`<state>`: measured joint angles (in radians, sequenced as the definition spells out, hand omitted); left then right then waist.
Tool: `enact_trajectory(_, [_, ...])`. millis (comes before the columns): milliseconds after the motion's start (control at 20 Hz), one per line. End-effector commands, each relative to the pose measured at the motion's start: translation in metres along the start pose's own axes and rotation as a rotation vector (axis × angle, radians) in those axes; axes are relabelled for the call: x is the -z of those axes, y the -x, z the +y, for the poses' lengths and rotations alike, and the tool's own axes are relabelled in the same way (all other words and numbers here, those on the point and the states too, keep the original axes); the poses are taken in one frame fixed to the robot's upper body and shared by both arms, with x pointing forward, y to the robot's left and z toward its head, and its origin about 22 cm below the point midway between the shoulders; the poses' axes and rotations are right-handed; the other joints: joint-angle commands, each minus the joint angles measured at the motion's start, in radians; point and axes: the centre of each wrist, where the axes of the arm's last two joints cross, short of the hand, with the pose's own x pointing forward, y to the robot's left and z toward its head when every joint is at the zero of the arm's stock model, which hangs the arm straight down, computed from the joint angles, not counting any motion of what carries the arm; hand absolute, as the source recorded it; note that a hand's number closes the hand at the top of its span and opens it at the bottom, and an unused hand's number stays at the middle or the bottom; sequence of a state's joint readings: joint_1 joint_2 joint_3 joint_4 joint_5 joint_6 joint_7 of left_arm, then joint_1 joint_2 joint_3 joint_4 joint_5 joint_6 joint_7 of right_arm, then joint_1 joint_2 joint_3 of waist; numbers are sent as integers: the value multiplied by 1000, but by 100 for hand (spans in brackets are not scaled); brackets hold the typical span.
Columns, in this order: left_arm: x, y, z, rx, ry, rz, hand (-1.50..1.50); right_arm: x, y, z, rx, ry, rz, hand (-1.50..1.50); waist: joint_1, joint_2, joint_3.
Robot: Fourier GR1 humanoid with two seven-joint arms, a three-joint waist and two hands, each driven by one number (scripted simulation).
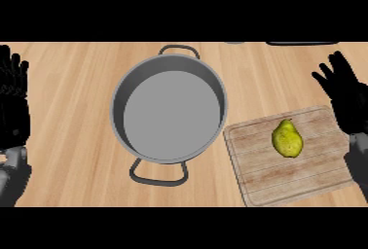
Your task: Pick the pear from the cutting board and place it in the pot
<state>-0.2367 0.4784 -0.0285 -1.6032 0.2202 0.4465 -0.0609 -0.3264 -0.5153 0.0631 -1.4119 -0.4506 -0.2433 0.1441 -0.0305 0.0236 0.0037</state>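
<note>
Yellow-green, the pear (287, 138) lies on the wooden cutting board (302, 180) at the right of the bench (64, 121), narrow end pointing away. Just left of the board sits the grey pot (119, 104), nothing inside it. The right hand (348, 104) rests open beside the board, fingers straight, holding nothing. The left hand (13, 102) rests open at the far left edge.

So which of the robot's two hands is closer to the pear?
The right hand: it is open at the picture's right edge, just beside the cutting board where the pear lies. The left hand is far across the pot.
</note>
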Motion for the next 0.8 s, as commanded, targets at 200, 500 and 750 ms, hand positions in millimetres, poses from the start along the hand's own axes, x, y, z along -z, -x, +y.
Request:
enact_trajectory(200, [-54, 61, 47, 230, 80, 341, 0, -73, 92, -68, 164, 369, 312, 150, -30, -25, -1])
enact_trajectory(500, [-87, 79, 50, 230, 151, 486, 0, -125, 120, -87, -492, 629, 49, -150, -28, -34, -5])
enact_trajectory(750, [-89, 74, 48, 234, 208, 470, 0, -181, 104, -47, -370, 653, -19, -150, 12, -29, -5])
